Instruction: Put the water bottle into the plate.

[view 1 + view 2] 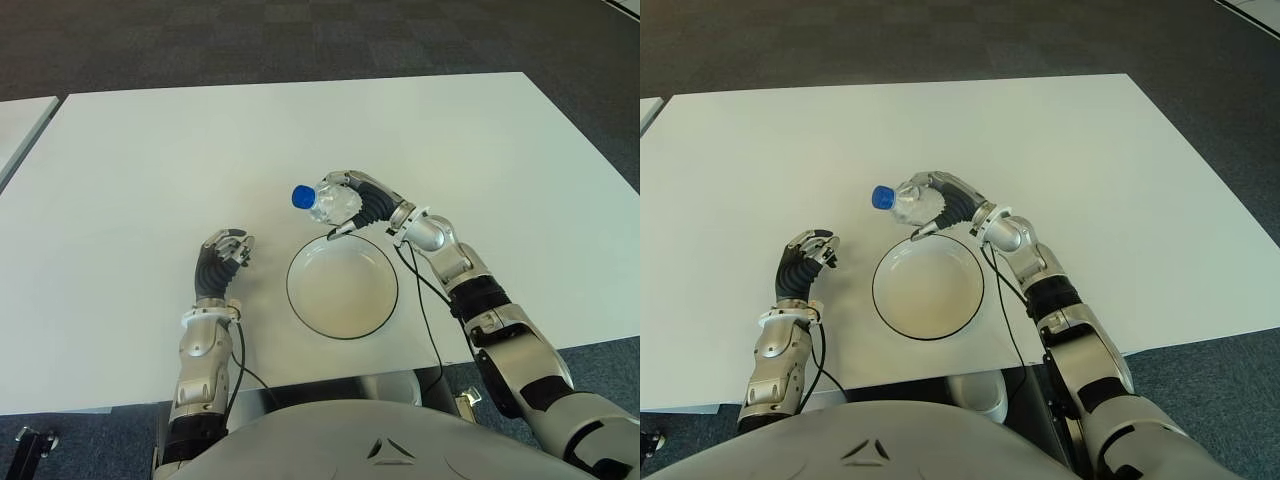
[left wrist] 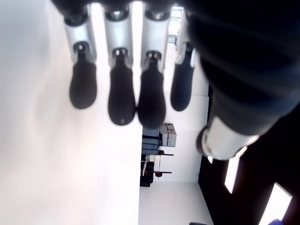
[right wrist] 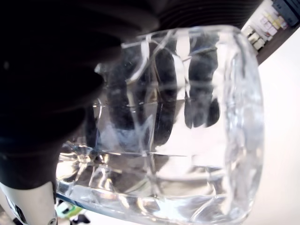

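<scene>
My right hand (image 1: 362, 203) is gripping the water bottle (image 1: 328, 201), tilted w/ blue cap (image 1: 302, 196) leftward, just beyond the plate (image 1: 343, 286) rim. Left hand (image 1: 222, 257), fingers relaxed, is holding nothing, left of plate.

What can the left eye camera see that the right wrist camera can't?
Only the left eye view shows the plate, the bottle's blue cap and the left hand, empty, to the plate's left. Only the right wrist view shows, close up, dark fingers wrapped round the clear, ridged bottle wall. Both show the water bottle held in the right hand, which the eye view puts at the plate's far rim.
</scene>
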Robot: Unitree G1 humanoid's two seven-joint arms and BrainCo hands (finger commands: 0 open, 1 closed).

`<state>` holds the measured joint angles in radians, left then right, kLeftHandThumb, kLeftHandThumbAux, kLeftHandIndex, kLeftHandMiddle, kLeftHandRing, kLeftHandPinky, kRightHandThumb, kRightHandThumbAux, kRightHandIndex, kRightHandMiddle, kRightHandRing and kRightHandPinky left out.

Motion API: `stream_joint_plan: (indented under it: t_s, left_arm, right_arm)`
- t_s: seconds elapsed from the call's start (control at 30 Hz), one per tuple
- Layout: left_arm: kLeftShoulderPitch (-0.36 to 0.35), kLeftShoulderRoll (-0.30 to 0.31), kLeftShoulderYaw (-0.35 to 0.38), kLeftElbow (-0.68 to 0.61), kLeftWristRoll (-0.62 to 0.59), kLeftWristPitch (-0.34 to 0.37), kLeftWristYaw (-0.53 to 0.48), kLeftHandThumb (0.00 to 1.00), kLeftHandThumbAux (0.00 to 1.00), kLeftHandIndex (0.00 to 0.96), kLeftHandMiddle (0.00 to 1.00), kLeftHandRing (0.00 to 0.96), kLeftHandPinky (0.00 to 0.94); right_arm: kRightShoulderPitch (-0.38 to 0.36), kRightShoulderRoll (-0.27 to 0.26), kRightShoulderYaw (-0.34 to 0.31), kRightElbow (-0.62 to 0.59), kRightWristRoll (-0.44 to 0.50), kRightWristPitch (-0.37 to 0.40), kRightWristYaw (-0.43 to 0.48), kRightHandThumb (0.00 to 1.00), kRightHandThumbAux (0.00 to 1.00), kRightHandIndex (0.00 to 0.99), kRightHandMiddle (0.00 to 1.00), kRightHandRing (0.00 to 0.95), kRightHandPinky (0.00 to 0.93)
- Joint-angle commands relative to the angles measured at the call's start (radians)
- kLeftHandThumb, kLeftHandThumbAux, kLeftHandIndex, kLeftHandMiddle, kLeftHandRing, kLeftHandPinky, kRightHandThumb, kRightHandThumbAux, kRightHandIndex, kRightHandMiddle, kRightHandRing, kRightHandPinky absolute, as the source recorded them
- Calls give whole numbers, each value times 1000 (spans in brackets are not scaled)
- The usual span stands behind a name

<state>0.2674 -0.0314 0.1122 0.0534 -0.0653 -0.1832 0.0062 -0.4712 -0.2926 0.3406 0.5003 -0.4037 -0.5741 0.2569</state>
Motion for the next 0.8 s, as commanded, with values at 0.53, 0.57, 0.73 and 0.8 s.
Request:
stream_joint_plan:
  t_s: [0.53, 0.57, 0.73, 0.8]
  left_arm:
    - [11, 2, 4, -9, 9, 21, 15, 706, 713, 435, 694, 674, 657]
    - [11, 2, 4, -8, 9, 20, 15, 706, 713, 435, 694, 674, 657]
    - [11, 1, 6, -5, 6, 18, 14, 706, 714, 435, 688, 668, 646]
    - [11, 0, 7, -5, 3, 19, 14, 706, 714, 435, 687, 667, 644]
  right_arm:
    - [59, -135, 149, -200, -79, -24, 257, 703, 727, 439, 828, 815, 801]
    - [48, -142, 161, -192, -104, -37, 260, 703, 727, 439, 827, 813, 799]
    - [20, -159, 205, -164, -220, -62, 233, 703, 727, 438, 827, 809, 797]
    - [18, -164, 215, -172, -256, -45, 235, 703, 727, 438, 827, 808, 795]
